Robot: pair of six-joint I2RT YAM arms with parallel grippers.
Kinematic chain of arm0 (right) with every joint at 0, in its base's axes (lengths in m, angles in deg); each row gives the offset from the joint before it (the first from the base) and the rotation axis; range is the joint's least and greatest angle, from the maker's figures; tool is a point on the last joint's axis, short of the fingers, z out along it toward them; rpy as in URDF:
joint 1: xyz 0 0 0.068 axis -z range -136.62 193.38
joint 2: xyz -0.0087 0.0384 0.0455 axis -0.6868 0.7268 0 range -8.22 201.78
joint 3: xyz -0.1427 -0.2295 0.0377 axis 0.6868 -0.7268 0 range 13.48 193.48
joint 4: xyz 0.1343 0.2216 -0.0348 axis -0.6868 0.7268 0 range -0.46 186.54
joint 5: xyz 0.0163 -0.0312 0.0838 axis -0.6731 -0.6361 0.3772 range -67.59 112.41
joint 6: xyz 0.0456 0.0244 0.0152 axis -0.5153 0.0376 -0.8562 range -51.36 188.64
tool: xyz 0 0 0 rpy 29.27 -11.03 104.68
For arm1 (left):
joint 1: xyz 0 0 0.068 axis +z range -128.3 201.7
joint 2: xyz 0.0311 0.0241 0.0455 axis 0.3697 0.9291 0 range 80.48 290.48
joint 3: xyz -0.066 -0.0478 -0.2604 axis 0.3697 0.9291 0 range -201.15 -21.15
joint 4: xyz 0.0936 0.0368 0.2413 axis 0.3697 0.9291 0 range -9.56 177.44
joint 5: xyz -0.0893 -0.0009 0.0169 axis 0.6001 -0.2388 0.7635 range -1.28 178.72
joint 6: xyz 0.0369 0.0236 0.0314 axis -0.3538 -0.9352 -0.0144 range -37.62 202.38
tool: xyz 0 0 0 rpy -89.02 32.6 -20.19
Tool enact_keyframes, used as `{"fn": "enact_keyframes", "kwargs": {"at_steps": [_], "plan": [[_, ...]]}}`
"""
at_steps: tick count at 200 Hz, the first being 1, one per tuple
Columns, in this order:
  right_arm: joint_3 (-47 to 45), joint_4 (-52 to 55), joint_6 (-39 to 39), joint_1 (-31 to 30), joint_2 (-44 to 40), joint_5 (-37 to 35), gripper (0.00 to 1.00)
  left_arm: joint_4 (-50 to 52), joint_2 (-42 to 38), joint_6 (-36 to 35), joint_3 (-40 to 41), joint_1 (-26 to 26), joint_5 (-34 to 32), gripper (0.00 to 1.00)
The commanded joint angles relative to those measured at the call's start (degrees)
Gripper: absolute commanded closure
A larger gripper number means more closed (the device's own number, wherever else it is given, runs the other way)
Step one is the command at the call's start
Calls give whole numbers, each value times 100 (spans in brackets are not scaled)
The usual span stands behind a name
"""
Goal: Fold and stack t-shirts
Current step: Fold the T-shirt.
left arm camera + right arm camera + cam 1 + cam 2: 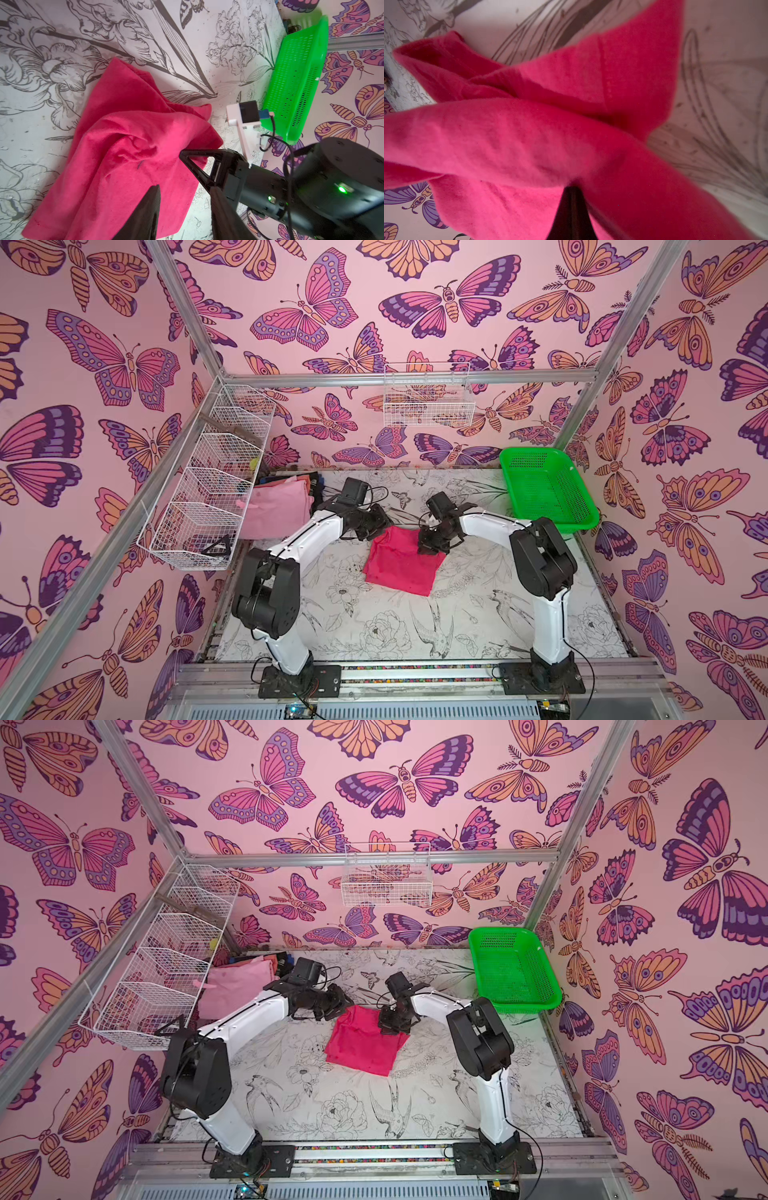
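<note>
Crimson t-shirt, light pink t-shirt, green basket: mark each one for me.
crimson t-shirt (397, 570), in a top view, flat middle of the cloth.
light pink t-shirt (274, 508), in a top view, its upper face.
green basket (548, 493), in a top view, bare mesh floor.

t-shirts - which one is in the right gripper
The crimson t-shirt, mid-table, pinched by the right gripper; the light pink t-shirt lies apart, untouched.
</note>
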Motion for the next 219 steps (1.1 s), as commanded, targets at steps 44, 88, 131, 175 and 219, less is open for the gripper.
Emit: {"fn": "enact_keyframes", "kwargs": {"at_steps": [44, 88, 131, 175, 219], "plan": [[292, -86, 125, 113, 397, 88, 100, -125, 139, -2, 139, -169, 43, 58], [214, -152, 98, 131, 431, 88, 100, -261, 835, 25, -68, -392, 0, 75], [85, -208, 107, 205, 365, 106, 100, -304, 1393, 1, -310, -442, -25, 91], [-75, -259, 138, 276, 298, 123, 100, -298, 1538, -110, -336, -247, -30, 96], [-290, -372, 122, 319, 260, 142, 100, -290, 1705, -259, -416, 166, 79, 98]]}}
